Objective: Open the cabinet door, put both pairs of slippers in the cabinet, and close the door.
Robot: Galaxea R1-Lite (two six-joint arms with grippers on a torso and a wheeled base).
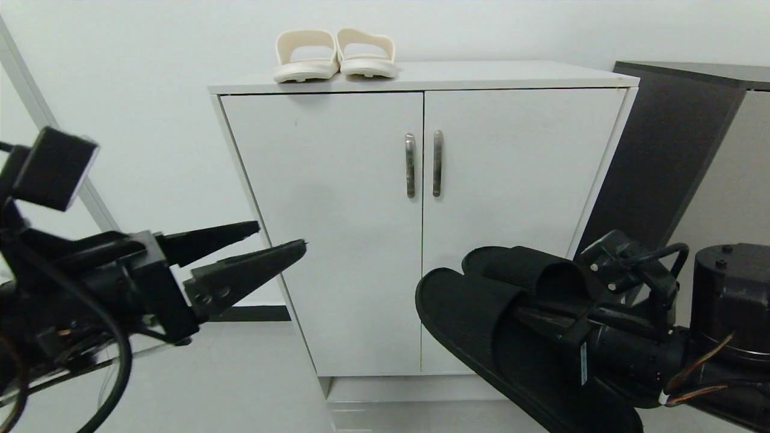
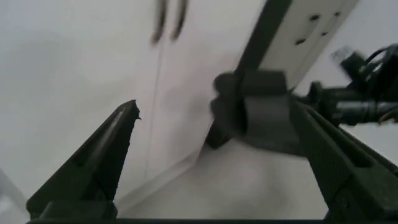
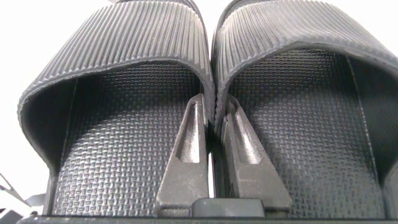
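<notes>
A white two-door cabinet (image 1: 421, 228) stands with both doors shut, its two metal handles (image 1: 423, 164) side by side at the middle. A cream pair of slippers (image 1: 335, 55) sits on its top at the left. My right gripper (image 1: 541, 313) is shut on a black pair of slippers (image 1: 481, 325), held low in front of the right door; its fingers (image 3: 189, 149) pinch the two inner edges together. My left gripper (image 1: 271, 249) hangs open and empty, level with the left door's lower half, in front of its left edge. The black slippers (image 2: 255, 106) show past its fingers (image 2: 106, 155).
A dark grey cabinet (image 1: 668, 156) stands right of the white one. A white wall lies behind, with a slanted metal rail (image 1: 36, 102) at the far left. Light grey floor (image 1: 240, 379) spreads in front of the cabinet.
</notes>
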